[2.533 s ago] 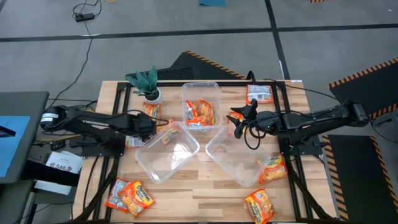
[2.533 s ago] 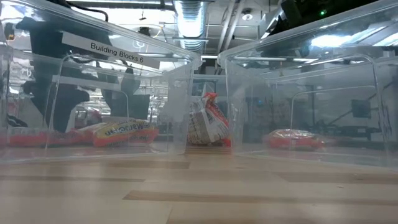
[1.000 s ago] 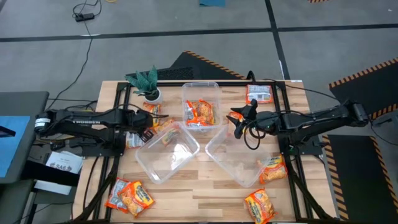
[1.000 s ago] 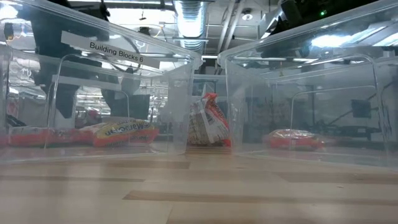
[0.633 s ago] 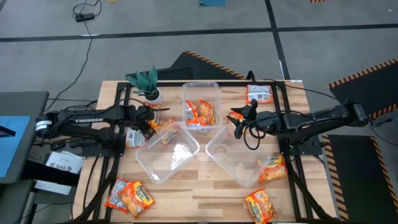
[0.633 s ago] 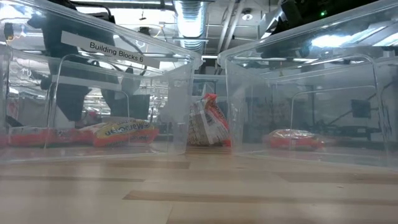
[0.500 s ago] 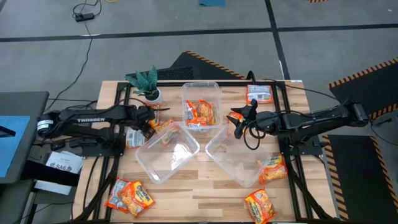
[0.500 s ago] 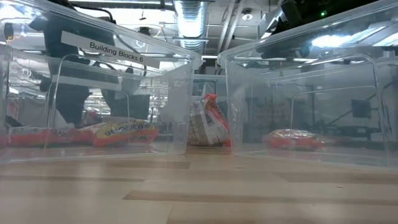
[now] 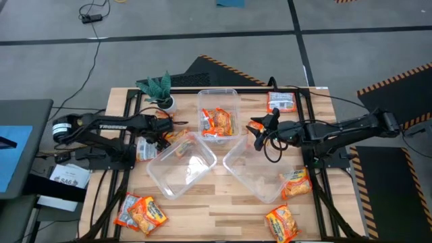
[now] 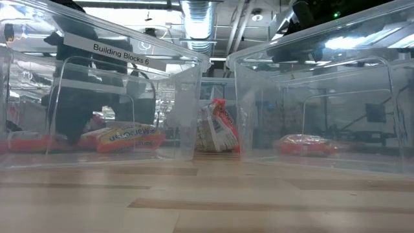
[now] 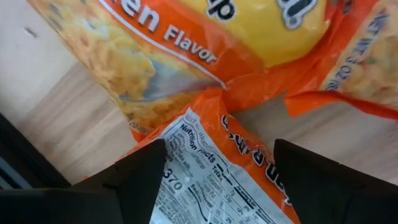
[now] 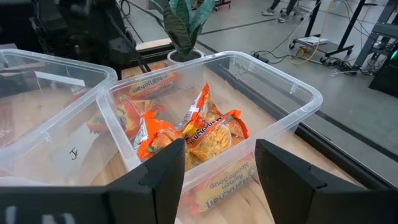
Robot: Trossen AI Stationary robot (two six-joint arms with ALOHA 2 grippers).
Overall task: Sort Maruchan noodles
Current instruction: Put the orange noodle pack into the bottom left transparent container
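Wooden counter [image 9: 216,206] filled the middle of the high view, with noodle packets [image 9: 140,212] scattered at its lower left, lower right and upper right, a few in the upper-centre tub [image 9: 217,96], and two more tubs lying empty at centre. Left claw [image 9: 164,131] hung with fingers apart over a packet [image 11: 211,168] left of centre, so the pick looked to be in hand, calling for a descent and a squeeze. Right claw [image 9: 258,127] waited, fingers apart and empty, right of the upper tub.

Noodle packets [image 9: 217,122] orange-red, yellow print; one back [image 11: 211,174] silver-grey, black text. Tubs [image 9: 181,165] clear. Plant [image 9: 156,87] green. Table [image 9: 223,209] pale wood.
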